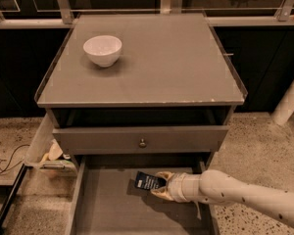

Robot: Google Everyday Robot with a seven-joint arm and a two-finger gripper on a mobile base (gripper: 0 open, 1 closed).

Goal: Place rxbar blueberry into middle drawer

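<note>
The rxbar blueberry [147, 181] is a small dark navy bar with white print. My gripper [159, 184] is shut on its right end and holds it over the back of the middle drawer [108, 209], which stands pulled out at the bottom of the view. The bar sits close above the drawer's bare gray floor and casts a shadow on it; I cannot tell whether it touches. My arm reaches in from the lower right.
The gray cabinet top [157, 62] carries a white bowl [102, 50] at its back left. A closed drawer front with a small round knob [142, 143] sits just above the gripper. A tray with clutter [51, 153] hangs at the cabinet's left side. Speckled floor lies on both sides.
</note>
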